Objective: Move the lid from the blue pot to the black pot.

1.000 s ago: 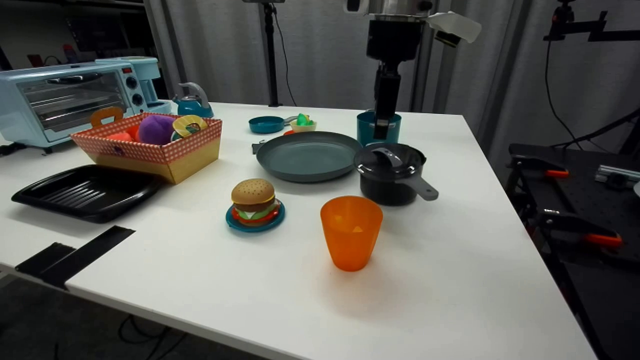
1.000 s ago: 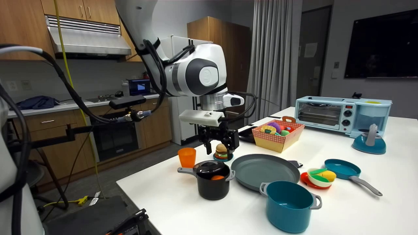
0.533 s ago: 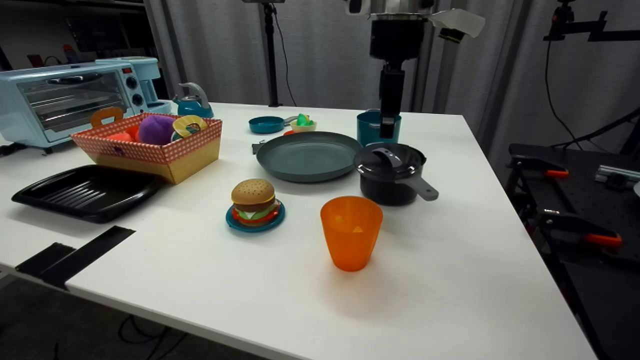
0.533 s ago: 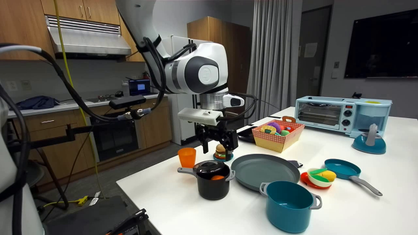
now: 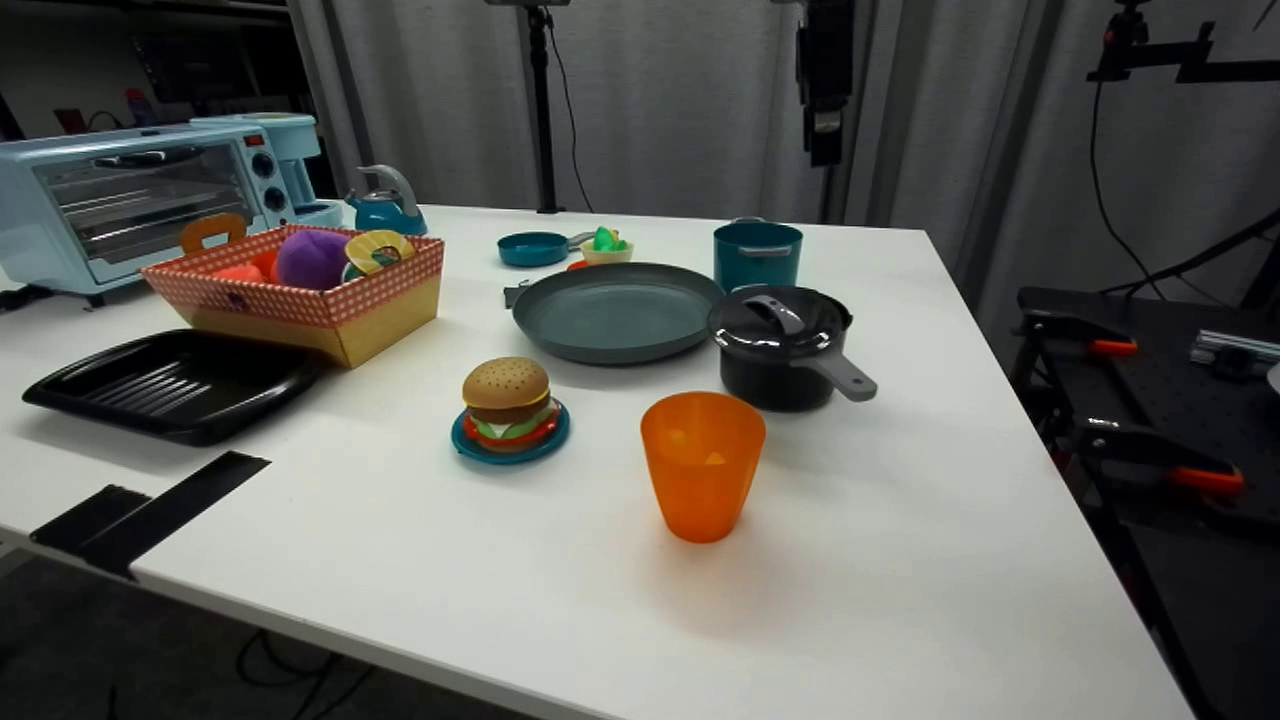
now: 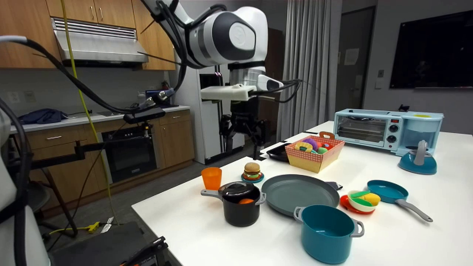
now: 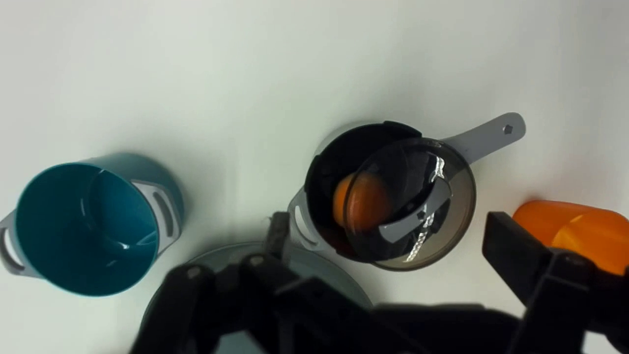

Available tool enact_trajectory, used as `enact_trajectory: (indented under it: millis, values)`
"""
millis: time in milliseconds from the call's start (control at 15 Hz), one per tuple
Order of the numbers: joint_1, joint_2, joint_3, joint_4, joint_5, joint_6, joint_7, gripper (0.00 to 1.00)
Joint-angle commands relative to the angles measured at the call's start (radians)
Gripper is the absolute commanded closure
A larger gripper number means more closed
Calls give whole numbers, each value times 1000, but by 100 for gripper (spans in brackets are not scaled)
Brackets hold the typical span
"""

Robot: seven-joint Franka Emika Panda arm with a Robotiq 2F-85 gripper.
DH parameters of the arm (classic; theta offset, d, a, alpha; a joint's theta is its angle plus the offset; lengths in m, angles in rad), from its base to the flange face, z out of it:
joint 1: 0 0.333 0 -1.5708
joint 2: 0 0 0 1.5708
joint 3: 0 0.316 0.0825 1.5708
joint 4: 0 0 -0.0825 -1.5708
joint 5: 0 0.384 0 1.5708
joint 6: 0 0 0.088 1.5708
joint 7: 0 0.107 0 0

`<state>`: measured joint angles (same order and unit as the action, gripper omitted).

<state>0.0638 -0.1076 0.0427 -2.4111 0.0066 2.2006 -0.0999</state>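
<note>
Find lid (image 7: 410, 204) already off blue pot (image 6: 327, 240) and on black pot (image 6: 241, 216), set off-centre toward long handle (image 7: 491, 135). Overhangs on that side; leaves an uncovered gap on the opposite side, with ball (image 6: 246, 201) partly bare inside. Looks borne by black pot, perhaps by ball too; cannot tell whether level or tilted. Probably sits askew for want of a small nudge away from long handle.

Note gripper (image 6: 242, 152) well above table (image 5: 900, 560), with fingers (image 7: 513, 255) spread and nothing between. Likely that high so as not to brush lid. Judge task nearly done, bar better seating.

Around: plate (image 5: 617, 310) just beside black pot, cannot tell whether touching; cup (image 5: 703, 470) near lid's overhanging edge, apart from it. Could hamper fingers in any low regrasp; could tip cup. Mind long handle, jutting past lid: could swing black pot if bumped. Blue pot upright, uncovered, apart from black pot, so unlikely to obstruct. Burger (image 5: 507, 395) and basket (image 5: 392, 318) farther off, out of the way.
</note>
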Motion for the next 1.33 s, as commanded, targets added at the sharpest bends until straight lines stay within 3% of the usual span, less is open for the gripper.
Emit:
enact_trajectory:
  millis: [0, 600, 667, 1267]
  values:
    - [-18, -128, -22, -3, 4, -94, -41, 0]
    - [-63, -334, -106, -41, 5, -245, -68, 0]
    - [-52, -267, -87, -9, 2, -207, -41, 0]
    - [-53, -259, -83, -10, 1, -211, -42, 0]
